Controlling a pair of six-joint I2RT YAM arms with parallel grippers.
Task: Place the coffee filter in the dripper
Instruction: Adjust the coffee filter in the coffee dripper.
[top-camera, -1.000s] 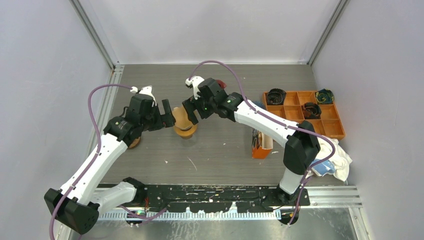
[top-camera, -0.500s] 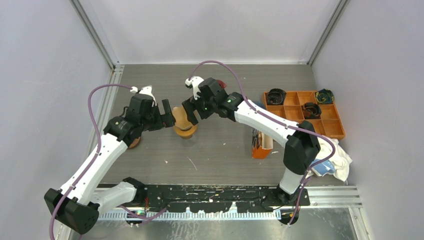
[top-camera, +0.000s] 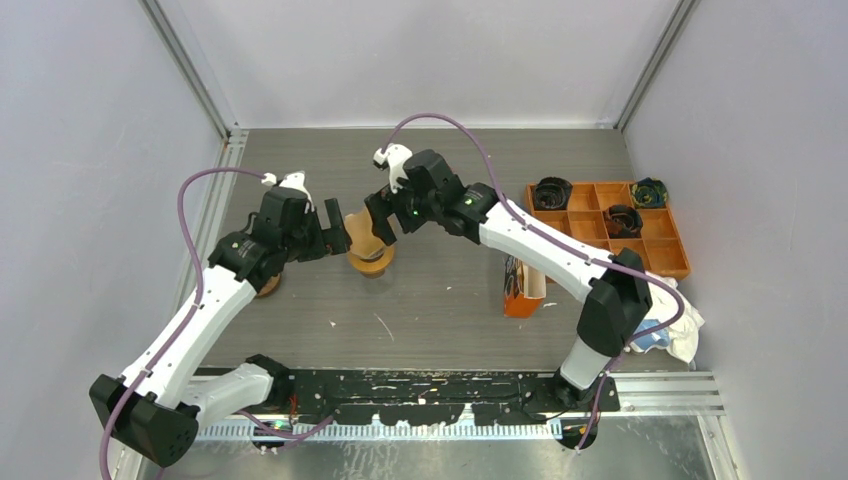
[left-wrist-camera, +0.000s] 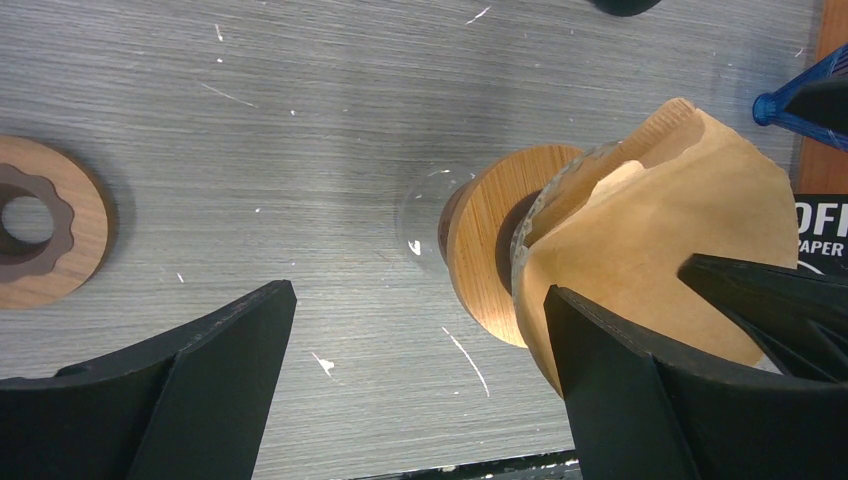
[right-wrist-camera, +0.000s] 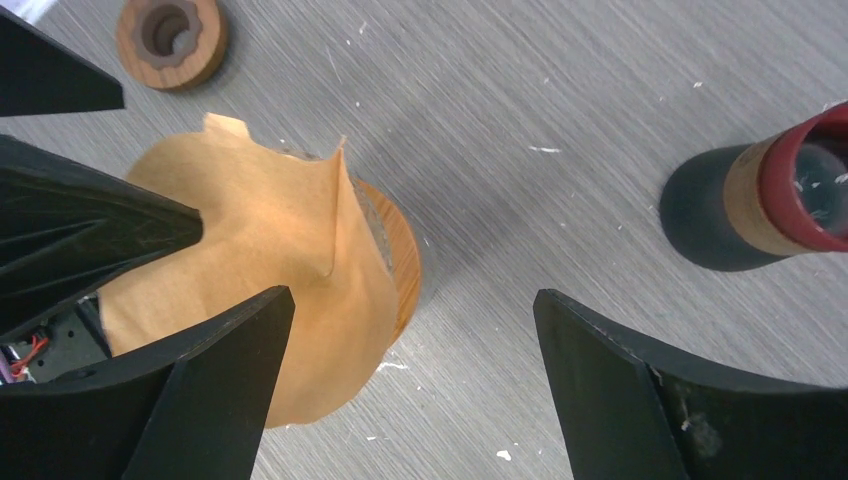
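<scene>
- Top: left gripper and right gripper flanked the dripper, both spread wide, holding nothing
- Left wrist: filter sat in the dripper, one side riding high
- Right wrist: paper was creased and lopsided; I'd press it down gently and centred

Grey wood-grain table, pale lilac walls

Left gripper, right gripper: jaws wide.
</scene>
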